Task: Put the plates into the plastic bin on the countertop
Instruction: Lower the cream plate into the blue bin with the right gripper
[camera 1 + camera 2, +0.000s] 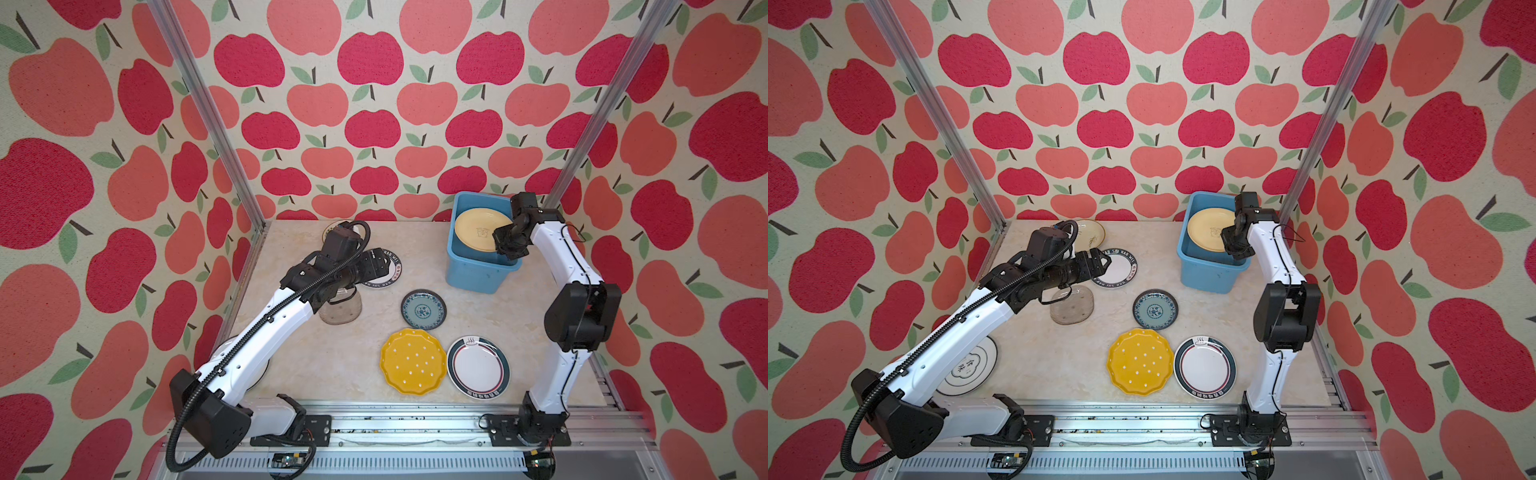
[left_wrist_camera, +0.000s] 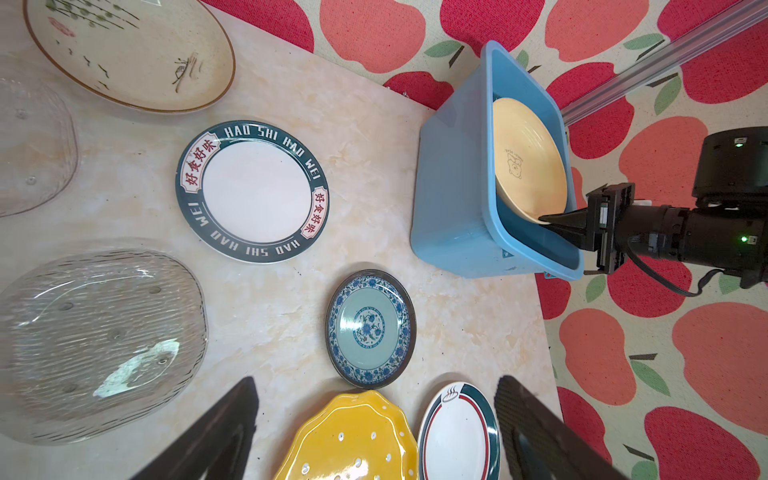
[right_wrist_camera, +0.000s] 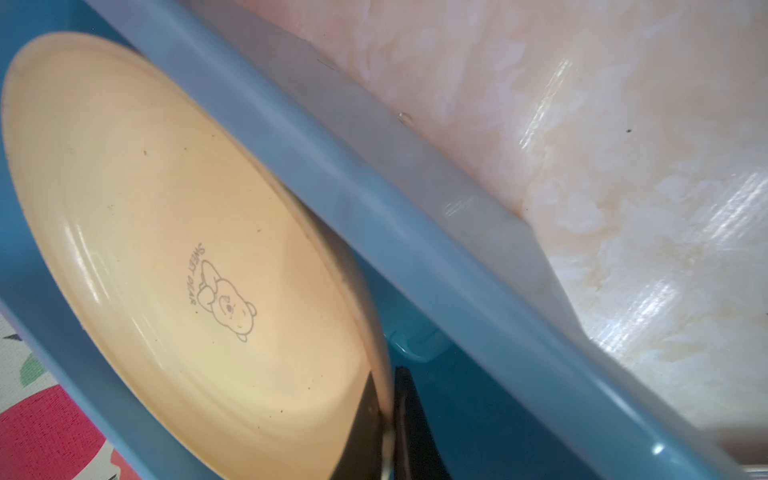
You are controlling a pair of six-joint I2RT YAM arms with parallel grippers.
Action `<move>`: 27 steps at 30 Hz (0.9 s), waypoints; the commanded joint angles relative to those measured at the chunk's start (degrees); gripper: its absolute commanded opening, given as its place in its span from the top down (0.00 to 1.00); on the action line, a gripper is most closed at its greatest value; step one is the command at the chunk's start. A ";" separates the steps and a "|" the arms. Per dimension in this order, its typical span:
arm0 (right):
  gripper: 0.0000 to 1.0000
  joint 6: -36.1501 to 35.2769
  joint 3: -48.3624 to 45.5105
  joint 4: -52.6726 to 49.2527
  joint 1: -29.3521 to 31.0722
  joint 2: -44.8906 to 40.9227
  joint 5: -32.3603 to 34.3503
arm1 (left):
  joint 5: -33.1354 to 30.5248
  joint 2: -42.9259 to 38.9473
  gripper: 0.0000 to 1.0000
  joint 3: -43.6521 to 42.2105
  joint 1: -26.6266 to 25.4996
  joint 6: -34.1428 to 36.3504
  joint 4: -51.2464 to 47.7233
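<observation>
My right gripper is shut on the rim of the pale yellow plate, which is tilted inside the light blue plastic bin at the back right of the countertop. My left gripper hovers open and holds nothing, above a white dark-rimmed plate. On the countertop lie a small blue-patterned plate, a scalloped yellow dotted plate, another white dark-rimmed plate, a clear glass plate and a cream plate with a plant drawing.
A second clear glass plate shows at the edge of the left wrist view. A white plate with dark rings lies partly under my left arm. Apple-patterned walls and an aluminium rail surround the countertop.
</observation>
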 commanded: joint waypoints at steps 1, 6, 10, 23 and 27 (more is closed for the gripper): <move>1.00 -3.29 -1.67 -1.74 -1.08 -3.09 -0.09 | -1.58 -1.30 0.08 -0.47 -0.34 -0.27 -2.12; 1.00 3.08 -2.15 -0.46 -0.53 -2.86 -1.08 | -1.94 -1.73 0.09 -1.48 -0.53 -0.79 -2.15; 1.00 4.93 2.51 -2.33 1.21 -0.05 0.53 | -2.03 -2.01 0.09 -2.67 -0.55 -1.16 -1.51; 1.00 1.87 0.57 -2.05 5.33 -0.57 2.37 | -1.95 -2.58 0.08 -3.65 -0.51 -0.92 -0.88; 1.00 -3.25 -2.73 -1.55 4.43 -3.43 2.30 | -2.03 -2.82 0.08 -3.56 -0.57 -0.93 -0.97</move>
